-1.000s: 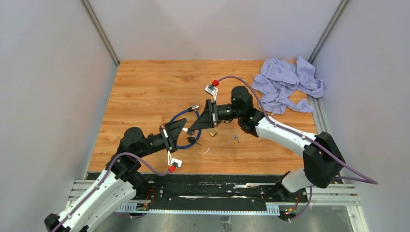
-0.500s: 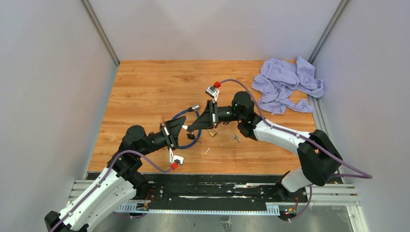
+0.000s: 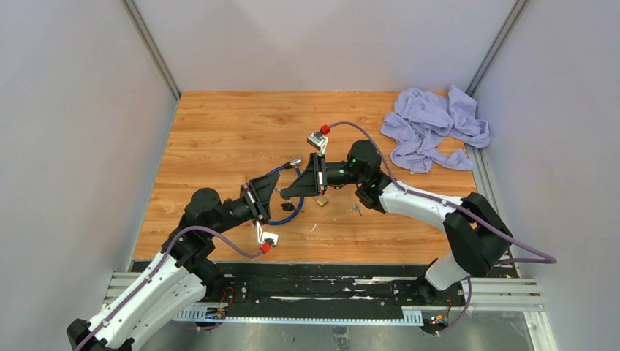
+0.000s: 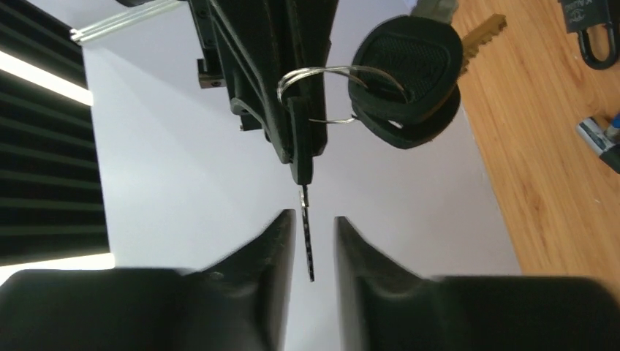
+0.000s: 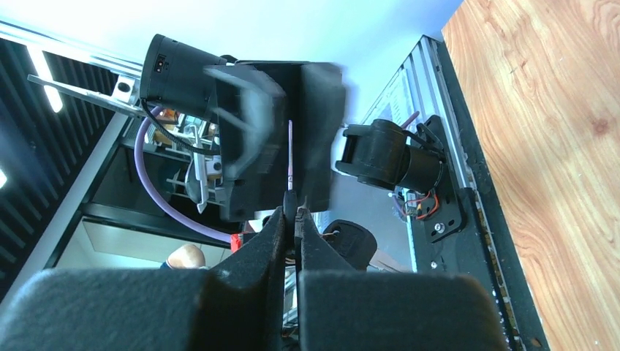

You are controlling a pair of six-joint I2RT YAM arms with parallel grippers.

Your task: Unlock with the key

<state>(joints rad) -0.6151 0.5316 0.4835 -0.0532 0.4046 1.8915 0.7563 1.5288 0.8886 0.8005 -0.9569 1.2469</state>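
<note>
"Black plastic head on that key [image 4: 308, 234], who has it?"
"The right gripper [image 5: 292, 216]. Its fingers are pinched tight on the head, and the key hangs in the air between the two arms."
"And the left gripper [image 4: 314, 219]?"
"Narrowly parted. The blade sits in the gap and seems to touch neither finger. Black fobs [image 4: 406, 69] dangle from its ring."
"The lock?"
"A brass padlock [image 3: 321, 199] lies on the wooden table [image 3: 219, 139] below the right wrist, near a blue cable [image 3: 272, 173]."

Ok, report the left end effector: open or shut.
Open: fingers of the left end effector stand apart, the thin silver key between them.
</note>
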